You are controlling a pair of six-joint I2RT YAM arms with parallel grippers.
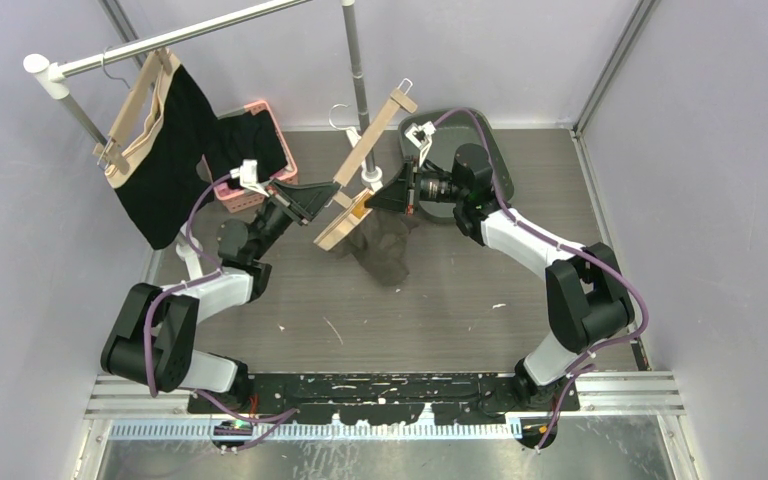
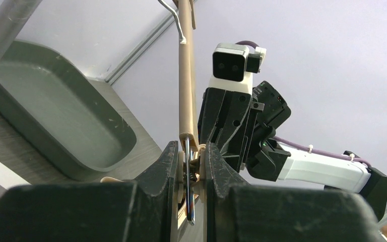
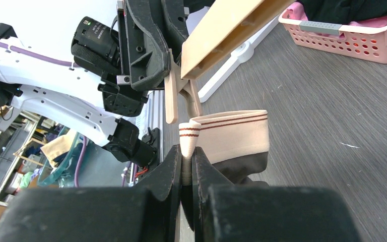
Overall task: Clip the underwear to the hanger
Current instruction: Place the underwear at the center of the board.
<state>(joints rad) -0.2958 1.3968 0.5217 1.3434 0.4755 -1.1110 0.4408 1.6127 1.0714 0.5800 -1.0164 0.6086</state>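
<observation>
Grey tabletop [image 1: 410,310], right jaws pinching underwear [image 3: 232,132] (beige striped waistband), left jaws clamped on hanger [image 2: 187,91]

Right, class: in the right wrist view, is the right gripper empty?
No: the right gripper is pinched shut on the striped waistband of the underwear.

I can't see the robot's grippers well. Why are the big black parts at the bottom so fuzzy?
Left wrist view: the left gripper sits too close to the lens, so it blurs; the hanger beyond looks sharp. Right wrist view: same for the right gripper, while the striped underwear is clear. Top view: all sharp.
</observation>
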